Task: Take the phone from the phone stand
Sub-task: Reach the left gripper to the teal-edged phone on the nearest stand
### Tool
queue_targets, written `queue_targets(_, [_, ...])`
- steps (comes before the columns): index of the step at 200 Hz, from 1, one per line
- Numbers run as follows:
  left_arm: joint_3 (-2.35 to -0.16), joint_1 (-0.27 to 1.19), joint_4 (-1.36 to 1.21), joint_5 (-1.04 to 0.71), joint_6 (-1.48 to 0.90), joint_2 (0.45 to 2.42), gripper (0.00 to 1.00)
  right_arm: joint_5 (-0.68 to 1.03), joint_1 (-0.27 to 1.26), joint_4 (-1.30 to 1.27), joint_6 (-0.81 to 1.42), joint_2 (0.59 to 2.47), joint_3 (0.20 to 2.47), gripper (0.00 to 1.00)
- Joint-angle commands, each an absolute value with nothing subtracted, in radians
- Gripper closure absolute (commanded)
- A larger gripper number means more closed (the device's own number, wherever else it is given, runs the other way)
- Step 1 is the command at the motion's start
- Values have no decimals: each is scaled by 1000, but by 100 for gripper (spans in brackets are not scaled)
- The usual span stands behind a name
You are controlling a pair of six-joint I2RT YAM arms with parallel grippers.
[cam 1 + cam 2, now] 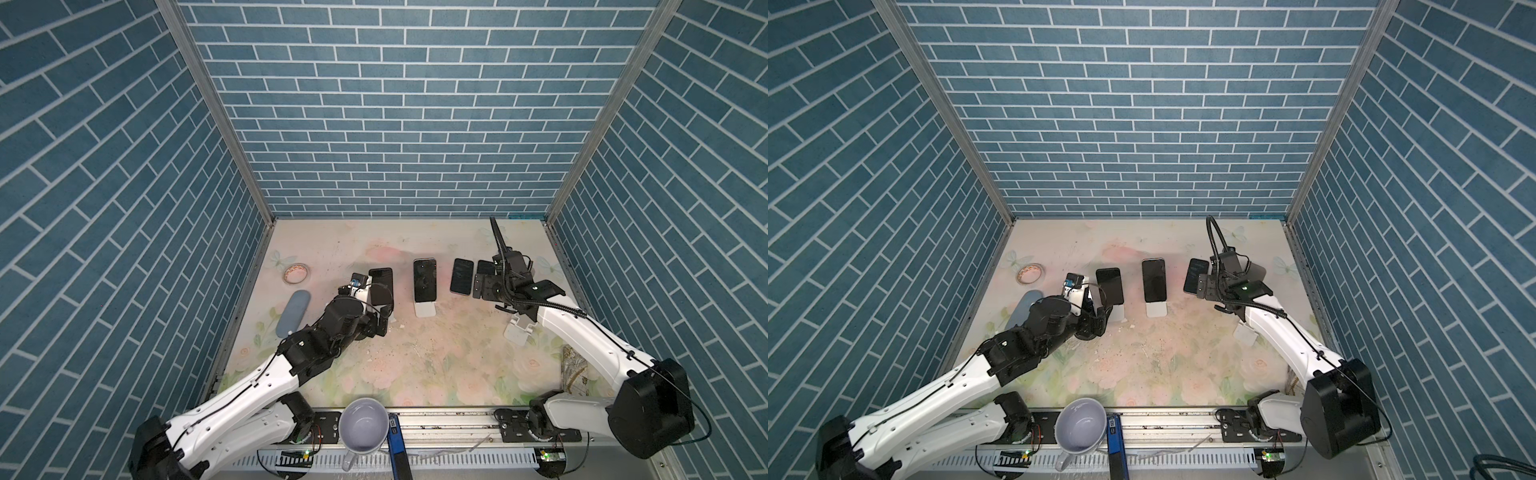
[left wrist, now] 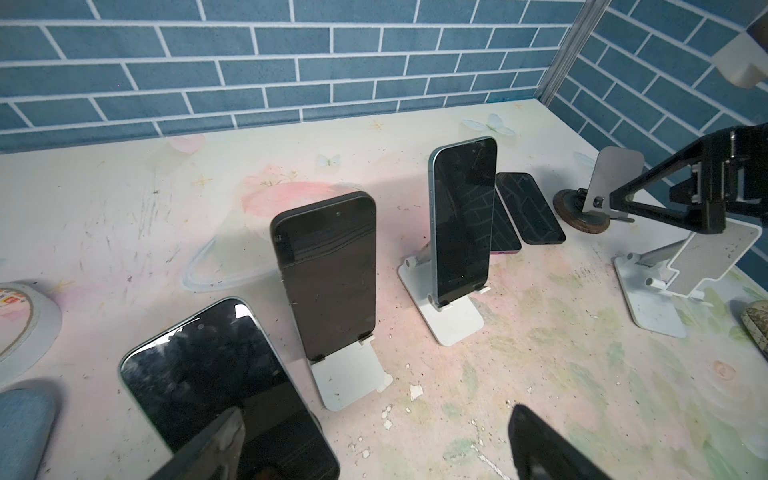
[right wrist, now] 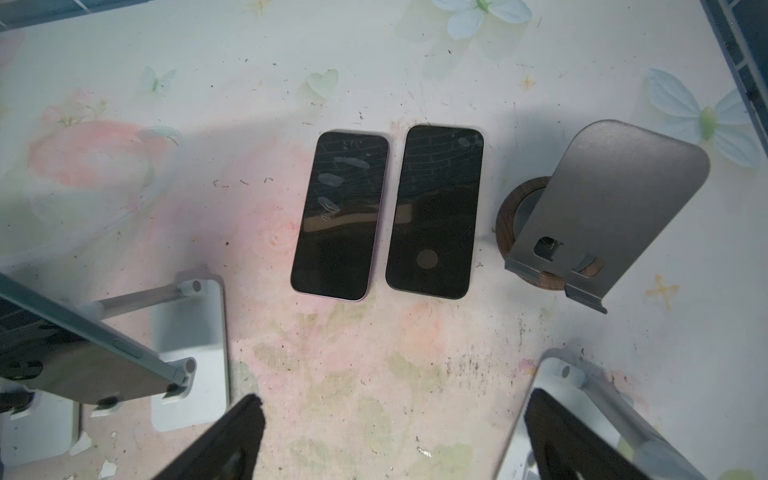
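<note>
Two phones stand on white stands. The black phone [image 2: 328, 274] [image 1: 380, 286] leans on its stand [image 2: 353, 374], just beyond my left gripper [image 2: 376, 415] [image 1: 384, 318]. That gripper is open and holds nothing. One of its fingers [image 2: 220, 440] hangs over a blue-edged phone [image 2: 208, 382] leaning on another stand; the arm hides this phone in both top views. The middle phone [image 1: 424, 280] [image 2: 461, 220] rests on its stand [image 1: 426, 309]. My right gripper [image 3: 397, 399] [image 1: 484, 289] is open above bare table, short of two flat phones [image 3: 340, 216] [image 3: 434, 212].
An empty grey stand [image 3: 602, 199] on a wooden base and an empty white stand [image 1: 519, 330] lie near the right arm. A tape roll [image 1: 296, 273] and a blue-grey oval case [image 1: 293, 313] sit at the left. A mug [image 1: 363, 428] stands on the front rail.
</note>
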State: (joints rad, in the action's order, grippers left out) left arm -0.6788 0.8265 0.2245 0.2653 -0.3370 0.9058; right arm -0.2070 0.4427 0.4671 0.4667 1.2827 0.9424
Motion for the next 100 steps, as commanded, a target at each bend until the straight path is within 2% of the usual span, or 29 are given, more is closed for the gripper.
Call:
queue_targets(1, [-741, 865, 191, 360, -365, 962, 0, -227, 449, 461, 494, 1297, 976, 1])
queue_targets(100, [-903, 977, 124, 480, -414, 1222, 0, -220, 448, 412, 509, 1310, 890, 1])
